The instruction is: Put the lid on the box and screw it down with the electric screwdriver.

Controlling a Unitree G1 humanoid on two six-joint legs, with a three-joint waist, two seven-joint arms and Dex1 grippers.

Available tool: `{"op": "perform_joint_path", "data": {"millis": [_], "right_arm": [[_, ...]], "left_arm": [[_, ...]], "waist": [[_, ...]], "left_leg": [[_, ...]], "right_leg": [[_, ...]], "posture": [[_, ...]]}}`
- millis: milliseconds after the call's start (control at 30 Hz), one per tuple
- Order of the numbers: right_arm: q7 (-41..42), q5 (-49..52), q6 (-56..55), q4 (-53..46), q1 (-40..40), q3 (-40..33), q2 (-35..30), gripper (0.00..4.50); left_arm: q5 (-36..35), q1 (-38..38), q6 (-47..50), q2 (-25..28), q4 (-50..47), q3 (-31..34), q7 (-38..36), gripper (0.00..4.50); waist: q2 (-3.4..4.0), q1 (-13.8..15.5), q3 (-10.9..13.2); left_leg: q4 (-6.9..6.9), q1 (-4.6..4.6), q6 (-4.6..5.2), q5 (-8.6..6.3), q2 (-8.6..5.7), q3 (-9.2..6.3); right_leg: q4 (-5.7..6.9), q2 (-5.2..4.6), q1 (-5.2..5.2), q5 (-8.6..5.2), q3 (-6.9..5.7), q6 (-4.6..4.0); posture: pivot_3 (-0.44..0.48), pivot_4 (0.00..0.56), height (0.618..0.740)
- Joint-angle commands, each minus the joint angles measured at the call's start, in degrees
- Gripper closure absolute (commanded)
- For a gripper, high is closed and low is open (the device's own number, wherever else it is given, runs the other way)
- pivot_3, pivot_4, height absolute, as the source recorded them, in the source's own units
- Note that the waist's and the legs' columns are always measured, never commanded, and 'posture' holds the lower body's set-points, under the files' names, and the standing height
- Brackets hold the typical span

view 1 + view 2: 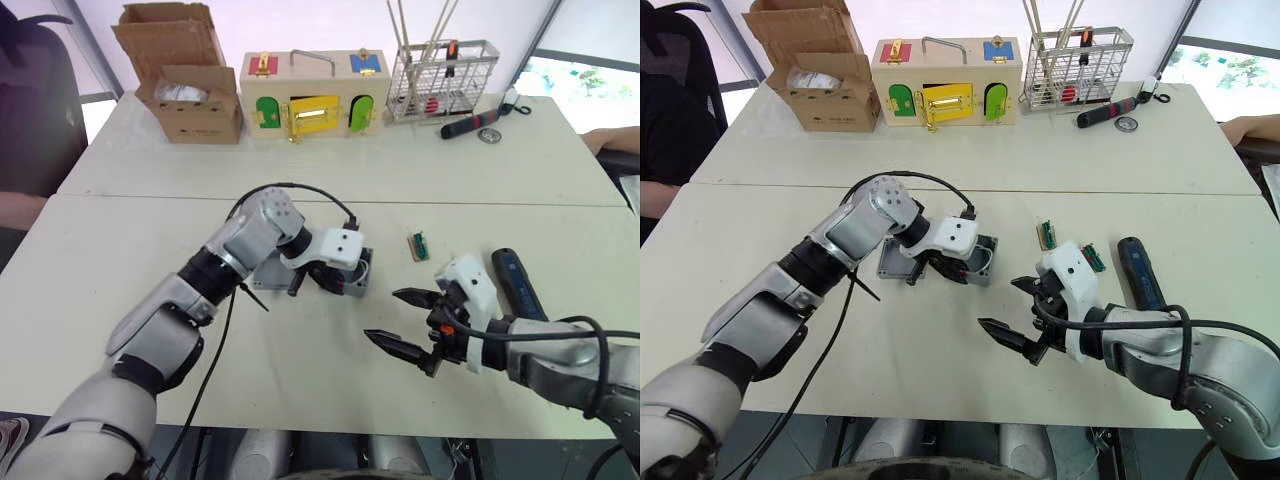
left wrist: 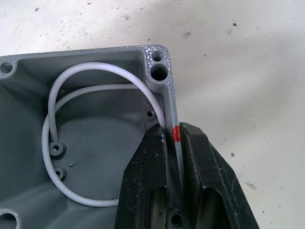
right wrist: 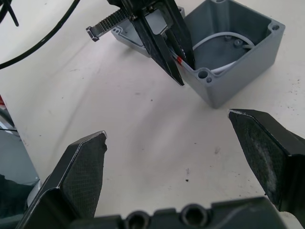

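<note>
A: Nearest us, the right gripper (image 1: pixel 1012 320) hangs over bare white table (image 1: pixel 300 380) with its 2 black fingers spread wide, holding nothing.

B: And the long dark blue-black pen-shaped electric screwdriver (image 1: pixel 1138 272)?

A: It lies on the table just beyond that arm, untouched. Further in, at mid-table, the left gripper (image 2: pixel 172 157) is clamped on 1 wall of the small square grey plastic box (image 3: pixel 236 52), 1 finger inside and 1 outside, right at the red mark (image 2: pixel 175 133).

B: The box stands open?

A: Yes, mouth up, with the looped white wire (image 2: pixel 95 138) inside. The shallow grey plastic lid (image 1: pixel 895 260) lies flat just left of the box, partly under the left arm.

B: What might go wrong?

A: I judge the wire is the worry: its loop rises near the rim, so a lid pressed on could pinch it. The thin grip on 1 wall could also let the box twist or tip if it is dragged.

B: Anything far off?

A: A cardboard box (image 1: pixel 825 75), a wooden box with coloured doors (image 1: pixel 945 85) and a wire rack (image 1: pixel 1080 65) along the far edge.
</note>
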Motion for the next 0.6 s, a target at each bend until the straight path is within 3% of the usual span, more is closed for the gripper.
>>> {"op": "perform_joint_path", "data": {"millis": [33, 267, 600], "right_arm": [[-0.32, 1.73, -0.94, -2.23, 0.30, -2.18, -0.53, 0.00], [-1.66, 2.88, -0.45, -2.82, 1.34, -1.66, -0.55, 0.00], [-2.82, 4.72, -0.69, -3.87, 3.22, -1.46, -1.63, 0.00]], "left_arm": [[-2.24, -0.77, -5.39, -0.30, -0.59, 2.27, -2.57, 4.47], [-4.47, -1.33, -13.45, 0.21, 0.10, 2.38, -7.36, 4.47], [-4.07, -3.74, -26.10, 0.99, 7.74, -2.29, -7.86, 4.47]], "waist": [[0.00, -0.02, 0.00], [0.00, -0.06, 0.00], [-0.01, -0.08, 0.00]], "left_leg": [[0.00, 0.00, 0.00, 0.00, 0.00, 0.00], [0.01, 0.00, 0.00, 0.00, 0.01, 0.00], [0.20, -0.03, 0.09, -0.05, 0.01, 0.00]], "right_leg": [[0.00, 0.00, 0.00, 0.00, 0.00, 0.00], [0.00, 0.01, 0.00, 0.00, 0.00, 0.00], [0.05, 0.02, 0.02, 0.00, -0.01, 0.00]], "posture": [[0.000, 0.150, 0.740], [0.000, 0.150, 0.740], [0.000, 0.150, 0.740]]}}
